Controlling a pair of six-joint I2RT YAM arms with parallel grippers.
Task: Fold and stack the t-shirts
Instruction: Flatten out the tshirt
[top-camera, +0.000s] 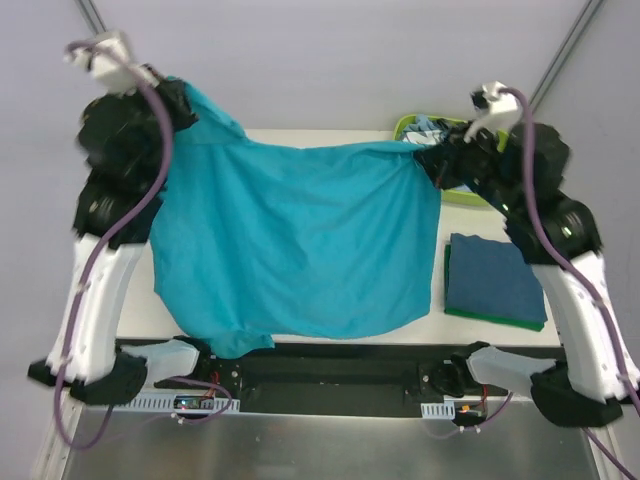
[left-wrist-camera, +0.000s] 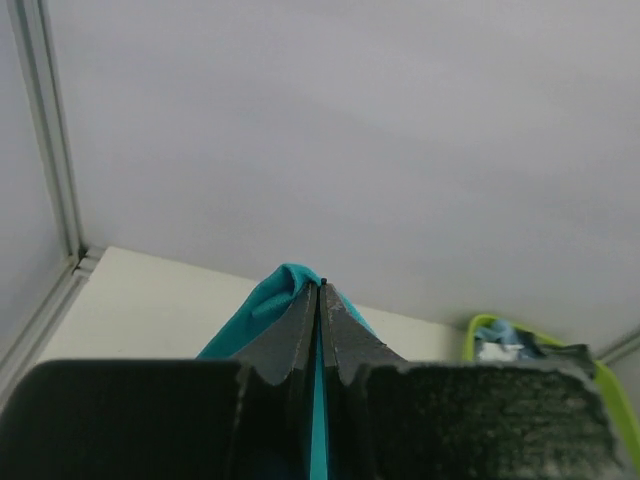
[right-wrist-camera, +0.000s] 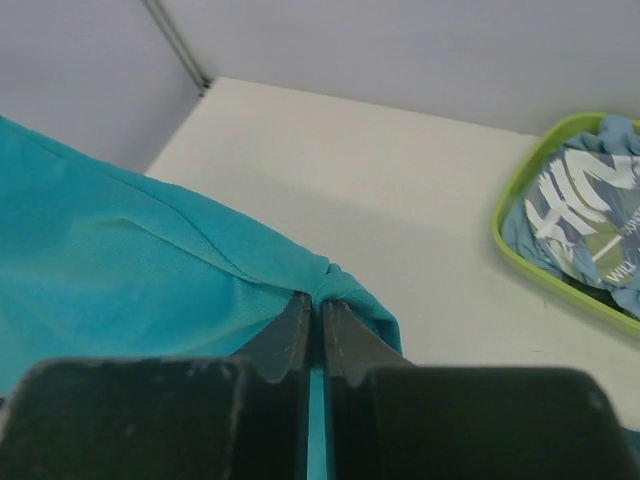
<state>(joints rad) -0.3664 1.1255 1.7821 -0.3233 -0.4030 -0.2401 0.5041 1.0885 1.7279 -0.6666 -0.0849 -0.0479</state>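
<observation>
A bright teal t-shirt (top-camera: 300, 240) hangs spread between both arms above the table, its lower edge near the front edge. My left gripper (top-camera: 185, 100) is shut on its top left corner; the left wrist view shows teal cloth (left-wrist-camera: 275, 300) pinched between the closed fingers (left-wrist-camera: 320, 295). My right gripper (top-camera: 432, 157) is shut on the top right corner; the right wrist view shows the bunched cloth (right-wrist-camera: 200, 270) at the fingertips (right-wrist-camera: 320, 303). A folded stack, a blue-teal shirt (top-camera: 493, 278) on a green one (top-camera: 490, 318), lies on the table at the right.
A lime-green tub (top-camera: 440, 135) stands at the back right, partly behind the right arm. It holds a light blue printed shirt (right-wrist-camera: 590, 210). The white table (right-wrist-camera: 400, 200) runs to a grey back wall.
</observation>
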